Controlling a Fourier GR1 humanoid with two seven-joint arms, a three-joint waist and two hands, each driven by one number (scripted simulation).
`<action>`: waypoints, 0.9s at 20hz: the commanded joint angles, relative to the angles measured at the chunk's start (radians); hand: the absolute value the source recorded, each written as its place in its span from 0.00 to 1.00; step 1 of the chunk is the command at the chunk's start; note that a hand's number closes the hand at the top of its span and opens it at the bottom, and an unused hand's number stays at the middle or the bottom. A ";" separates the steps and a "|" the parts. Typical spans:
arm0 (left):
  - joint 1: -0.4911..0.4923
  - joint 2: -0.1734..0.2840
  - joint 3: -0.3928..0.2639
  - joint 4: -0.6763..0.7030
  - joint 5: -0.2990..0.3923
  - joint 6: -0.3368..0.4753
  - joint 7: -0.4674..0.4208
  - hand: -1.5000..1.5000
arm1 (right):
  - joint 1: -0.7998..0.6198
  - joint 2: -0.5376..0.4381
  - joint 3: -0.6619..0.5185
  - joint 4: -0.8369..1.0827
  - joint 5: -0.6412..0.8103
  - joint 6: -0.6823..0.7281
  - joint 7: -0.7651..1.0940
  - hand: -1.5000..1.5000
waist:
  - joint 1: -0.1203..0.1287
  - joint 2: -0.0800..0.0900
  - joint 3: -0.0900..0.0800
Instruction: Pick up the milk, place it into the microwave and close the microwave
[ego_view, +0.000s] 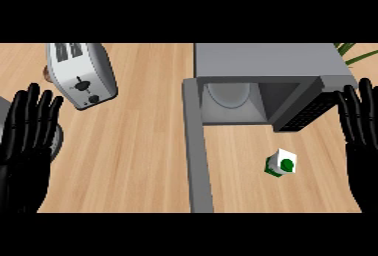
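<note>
The milk (281, 162) stands on the wooden table (140, 150), a small white carton with a green cap and green base, in front of the microwave (269, 75) and a little to the right of its door (198, 150). The door hangs wide open, seen edge-on as a grey strip running toward the view's lower edge. Inside the cavity a pale turntable shows (nothing sits on it). The left hand (26, 135) rests at the view's left edge, fingers straight and spread, holding nothing. The right hand (362, 130) rests at the right edge, beside the microwave's control panel, fingers likewise straight and released, well apart from the milk. A silver toaster (81, 75) lies tilted at upper left.
</note>
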 joint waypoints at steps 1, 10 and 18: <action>0.038 -0.024 -0.013 0.029 0.025 -0.024 -0.095 0.00 | 0.027 0.006 0.015 0.025 0.034 0.009 -0.080 0.00 | 0.023 0.028 0.023; -0.084 0.083 0.181 0.064 0.231 -0.089 0.098 0.00 | -0.038 -0.003 -0.065 0.157 -0.198 0.108 -0.005 0.00 | 0.026 0.029 0.024; 0.085 -0.028 0.019 -0.075 0.084 -0.044 0.086 0.00 | 0.003 -0.027 -0.112 0.137 -0.209 0.124 0.040 0.00 | 0.023 0.027 0.024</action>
